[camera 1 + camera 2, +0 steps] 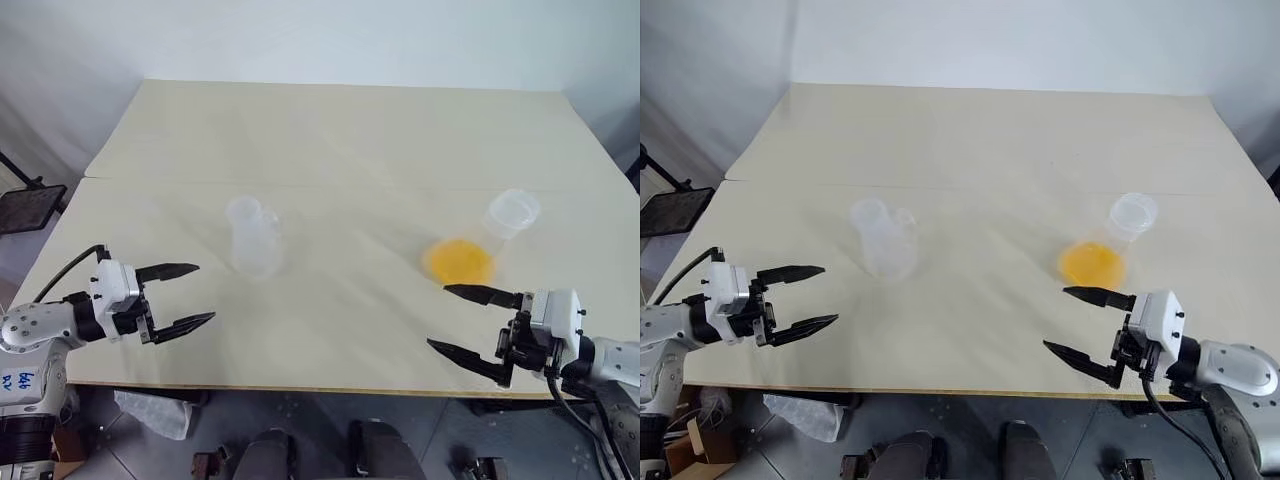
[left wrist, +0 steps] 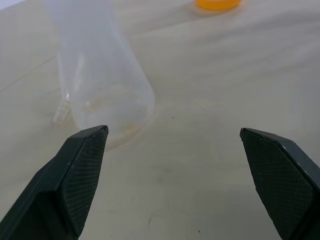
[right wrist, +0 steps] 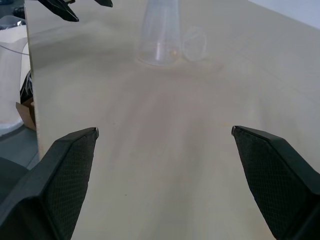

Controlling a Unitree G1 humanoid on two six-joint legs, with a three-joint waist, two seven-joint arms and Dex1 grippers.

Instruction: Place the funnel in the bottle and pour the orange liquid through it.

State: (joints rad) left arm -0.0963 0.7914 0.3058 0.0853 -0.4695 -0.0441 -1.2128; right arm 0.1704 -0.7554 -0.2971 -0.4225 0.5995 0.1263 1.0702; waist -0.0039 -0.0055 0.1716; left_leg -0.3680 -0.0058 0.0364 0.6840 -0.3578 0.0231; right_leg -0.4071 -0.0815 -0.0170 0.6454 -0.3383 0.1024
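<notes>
The funnel lies beside the bottle, just ahead of the left gripper; both grippers gape wide and empty.

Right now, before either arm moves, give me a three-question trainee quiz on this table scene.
1. True or false: the small clear plastic funnel already sits in the neck of the empty clear conical flask.
2. Which flask holds the translucent orange liquid? A) the one nearer the left gripper; B) the one nearer the right gripper; C) neither.
3. Fill in: both grippers are ___ and hold nothing.

Key: 1 false, the funnel lies on the table beside that flask; 2 B; 3 open.
</notes>
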